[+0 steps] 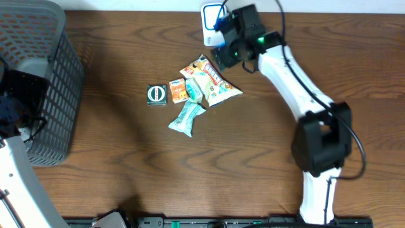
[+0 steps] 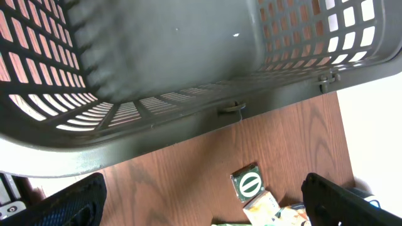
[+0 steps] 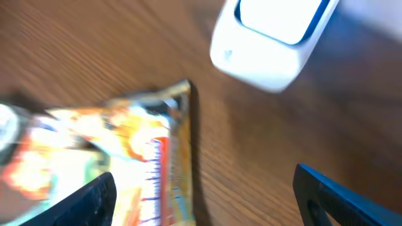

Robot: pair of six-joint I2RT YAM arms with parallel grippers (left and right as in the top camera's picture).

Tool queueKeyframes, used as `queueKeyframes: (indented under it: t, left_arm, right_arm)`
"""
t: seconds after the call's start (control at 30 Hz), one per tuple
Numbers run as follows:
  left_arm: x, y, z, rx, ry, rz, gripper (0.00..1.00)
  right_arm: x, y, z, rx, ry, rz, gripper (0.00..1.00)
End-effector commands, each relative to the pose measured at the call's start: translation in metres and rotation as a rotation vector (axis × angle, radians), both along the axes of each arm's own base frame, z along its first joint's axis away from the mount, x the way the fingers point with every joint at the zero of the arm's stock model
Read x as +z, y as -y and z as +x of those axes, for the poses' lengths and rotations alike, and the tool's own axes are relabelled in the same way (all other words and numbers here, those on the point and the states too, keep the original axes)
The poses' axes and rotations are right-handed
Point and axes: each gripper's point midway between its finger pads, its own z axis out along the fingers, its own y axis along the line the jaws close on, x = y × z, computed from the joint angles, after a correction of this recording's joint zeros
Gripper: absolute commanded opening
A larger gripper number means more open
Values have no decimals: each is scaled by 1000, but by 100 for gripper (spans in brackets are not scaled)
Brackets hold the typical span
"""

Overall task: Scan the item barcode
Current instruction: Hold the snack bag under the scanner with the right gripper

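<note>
Print on snack packet (image 3: 125,150) beside white scanner (image 3: 270,44), blurred, unreadable

Right arm (image 1: 297,82) is holding a long stretch forward and leftward, wrist tilting down. Right gripper (image 3: 206,176) is hanging low, jaws standing wide apart, gripping nothing. Left arm (image 1: 16,180) is sitting at the left side. Left gripper (image 2: 204,182) is holding its jaws spread wide, empty.

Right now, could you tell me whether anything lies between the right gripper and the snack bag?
Nothing visible does: the right gripper hangs open over a corner of the snack bag, with the white scanner just beyond.
</note>
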Motion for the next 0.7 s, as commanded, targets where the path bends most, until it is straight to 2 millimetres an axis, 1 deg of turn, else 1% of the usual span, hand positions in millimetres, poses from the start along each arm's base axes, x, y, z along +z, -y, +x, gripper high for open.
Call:
queueKeyframes:
  t: [0.0, 0.1, 0.2, 0.27, 0.3, 0.33, 0.37, 0.43, 0.47, 0.57, 0.67]
  left_arm:
    - [1, -2, -1, 8, -2, 4, 97]
    - [0, -2, -1, 8, -2, 4, 98]
    - [0, -2, -1, 8, -2, 4, 98]
    - [0, -2, -1, 8, -2, 4, 98]
    - [0, -2, -1, 8, -2, 4, 98]
    - [0, -2, -1, 8, -2, 4, 98]
    - [1, -2, -1, 8, -2, 4, 97]
    - [0, -2, -1, 8, -2, 3, 98]
    - [0, -2, -1, 8, -2, 3, 98]
    - [1, -2, -1, 8, -2, 4, 98]
    - [1, -2, -1, 8, -2, 4, 98]
  right_arm:
    - [13, -23, -16, 51, -37, 88, 87]
    - [-11, -31, -23, 66, -91, 67, 87]
    - [-44, -40, -28, 80, -147, 37, 88]
    - [-66, -41, -30, 77, -178, 8, 89]
    - [-82, -41, -31, 74, -200, -12, 89]
    - [-88, -41, -32, 74, -212, -17, 89]
    - [-100, -40, -34, 73, -235, -27, 86]
    - [-114, -38, -36, 71, -261, -38, 79]
    - [-122, -37, -37, 69, -276, -45, 72]
    - [-131, -35, -40, 68, -301, -55, 64]
    - [-134, -33, -42, 64, -307, -66, 43]
